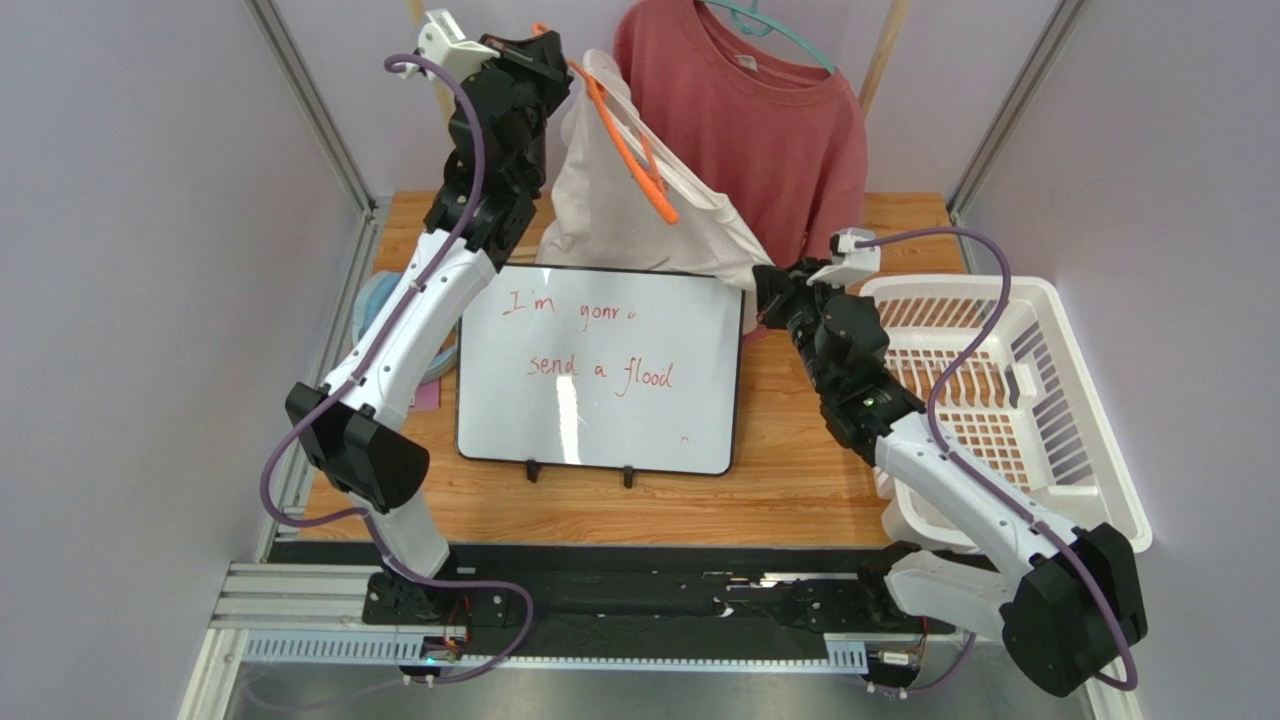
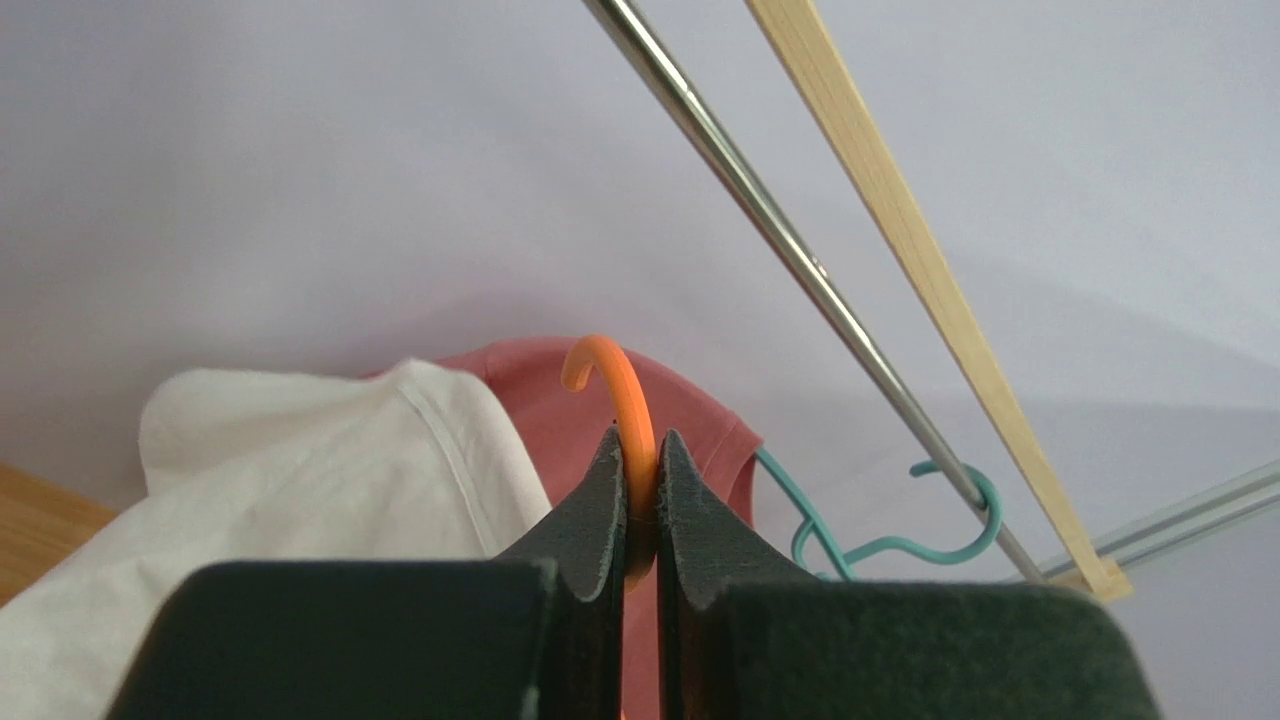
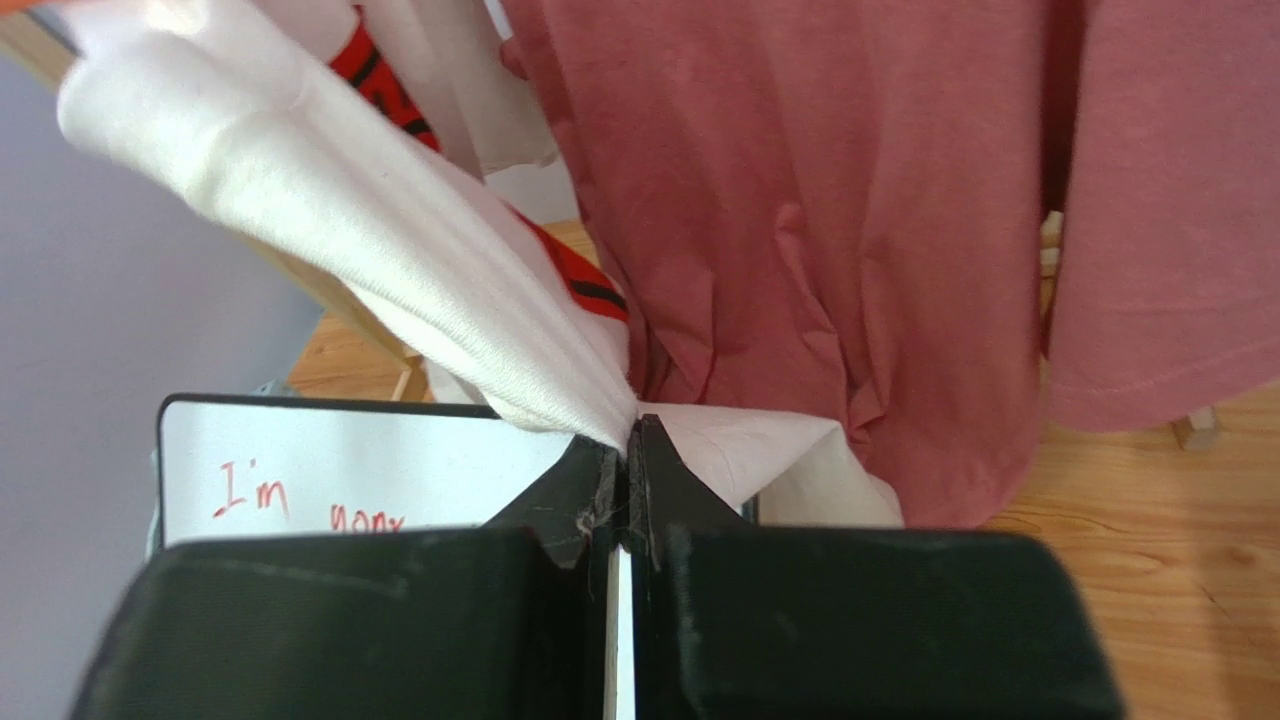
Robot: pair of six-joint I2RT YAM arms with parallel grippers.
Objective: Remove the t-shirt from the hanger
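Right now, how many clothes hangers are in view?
2. The orange hanger, carrying the white t-shirt, is gripped at its hook by the left gripper. The teal hanger, carrying the red shirt, hangs on the metal rod behind. Others may be hidden behind the cloth.

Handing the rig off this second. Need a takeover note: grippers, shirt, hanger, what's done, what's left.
Left gripper: shut on the hook of the orange hanger, held up with the hook on nothing.
Right gripper: shut on a pinch of the white t-shirt, fabric pulled taut toward it.
Done: hanger is off the rail, and part of it shows outside the fabric.
Left: shirt is still draped on the hanger, so pull it clear.
The red shirt on the teal hanger hangs behind; leave it.
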